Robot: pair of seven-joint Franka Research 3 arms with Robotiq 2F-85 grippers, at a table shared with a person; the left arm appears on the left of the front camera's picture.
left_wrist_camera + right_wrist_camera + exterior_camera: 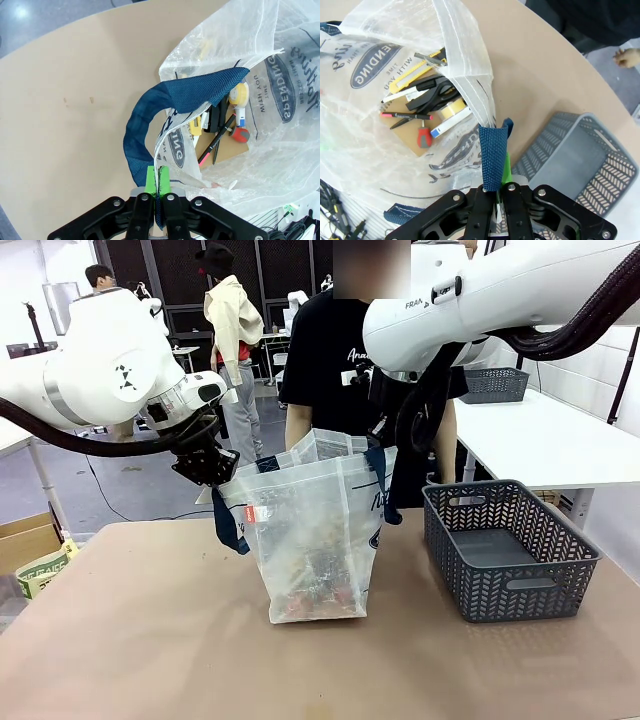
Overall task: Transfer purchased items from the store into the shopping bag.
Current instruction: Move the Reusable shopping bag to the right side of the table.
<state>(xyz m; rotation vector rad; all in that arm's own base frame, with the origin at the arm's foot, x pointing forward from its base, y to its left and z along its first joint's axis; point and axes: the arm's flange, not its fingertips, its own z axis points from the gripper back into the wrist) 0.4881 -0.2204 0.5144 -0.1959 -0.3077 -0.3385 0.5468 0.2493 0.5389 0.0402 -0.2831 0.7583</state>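
Handles first: your left gripper (158, 176) is clamped shut on one navy handle (150, 112) of the shopping bag (315, 540), and your right gripper (499, 176) is pinched tight on the opposite handle (492, 152). Held up and apart like this, the two straps keep the bag's mouth spread and its soft walls upright on the table (130, 640), so things can drop straight in. The flat cardboard box (222, 150) lies at the bottom of the bag. The yellow-and-black object (412, 74) rests in there too, among pens (407, 116), a tape roll (240, 92) and a red-handled tool (240, 134). The grey basket (500, 585) stands just beside the bag on your right arm's side. Its floor looks bare, so I judge the transfer done or nearly so. A person (330, 360) stands close behind the bag; mind them, and the limp plastic, if you let go and pull back.
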